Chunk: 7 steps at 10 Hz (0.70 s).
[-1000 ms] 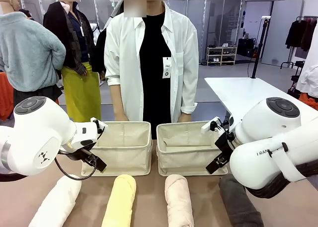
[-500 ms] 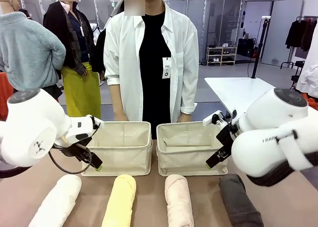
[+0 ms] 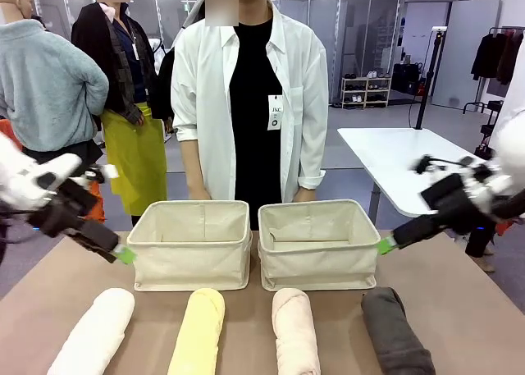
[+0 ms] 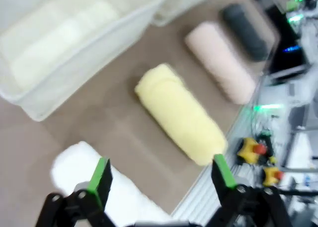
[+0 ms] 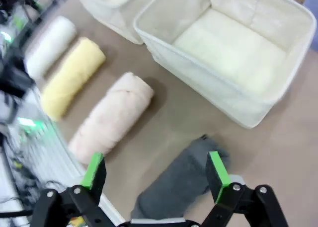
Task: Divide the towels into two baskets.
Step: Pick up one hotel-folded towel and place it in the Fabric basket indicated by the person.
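Left side: your left gripper (image 3: 123,254) is swinging out from the outer corner of the left basket (image 3: 190,237), where it was a second ago, toward the left edge of the table (image 3: 248,326). Its fingers are standing wide apart, holding nothing.
Towels: the white towel (image 3: 94,330), yellow towel (image 3: 199,330), pink towel (image 3: 295,330) and grey towel (image 3: 395,334) are lying in the same near row as before, all outside the baskets.
Baskets: the right basket (image 3: 318,242) is sitting unmoved just beside the left one.
Right side: your right gripper (image 3: 385,245) is pulling away from the right basket's outer corner toward the right edge. Its fingers are spread wide, gripping nothing.
Edges: the towels' near ends are lying at the table's near edge.
Open room: bare tabletop is showing between towels and baskets, and outside each basket, where the arms were crowding before.
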Tool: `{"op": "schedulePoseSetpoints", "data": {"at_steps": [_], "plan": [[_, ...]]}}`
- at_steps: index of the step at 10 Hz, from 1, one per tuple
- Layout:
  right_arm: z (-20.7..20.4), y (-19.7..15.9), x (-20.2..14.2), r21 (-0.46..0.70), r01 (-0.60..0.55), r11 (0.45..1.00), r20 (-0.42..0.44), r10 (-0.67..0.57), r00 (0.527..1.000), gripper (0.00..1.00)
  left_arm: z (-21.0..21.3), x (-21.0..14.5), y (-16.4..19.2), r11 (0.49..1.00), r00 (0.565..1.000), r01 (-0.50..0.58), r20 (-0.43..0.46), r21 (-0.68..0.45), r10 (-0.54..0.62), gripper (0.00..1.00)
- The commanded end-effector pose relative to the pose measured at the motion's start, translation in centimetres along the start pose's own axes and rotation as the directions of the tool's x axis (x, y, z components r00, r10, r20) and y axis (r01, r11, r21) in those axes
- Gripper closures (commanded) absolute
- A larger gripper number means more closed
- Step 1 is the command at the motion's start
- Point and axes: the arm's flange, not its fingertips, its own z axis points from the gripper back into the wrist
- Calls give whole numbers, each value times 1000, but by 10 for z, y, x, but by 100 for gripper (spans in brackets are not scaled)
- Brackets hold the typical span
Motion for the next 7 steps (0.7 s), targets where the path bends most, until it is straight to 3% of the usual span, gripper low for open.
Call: {"op": "schedulePoseSetpoints", "data": {"at_steps": [1,2,4,7], "plan": [[25,-46,-22,171,155,973,83,-170,982,0,35,-32,54,958,993,-81,63,-276,103,0],[38,-64,-36,272,212,939,133,-254,958,0,51,-54,79,925,977,-104,136,-366,164,0],[61,-100,-68,352,308,884,202,-393,897,0,75,-97,125,873,929,-147,239,-465,284,0],[118,-149,-147,353,495,794,334,-601,727,0,123,-166,167,841,804,-215,398,-497,441,0]]}}
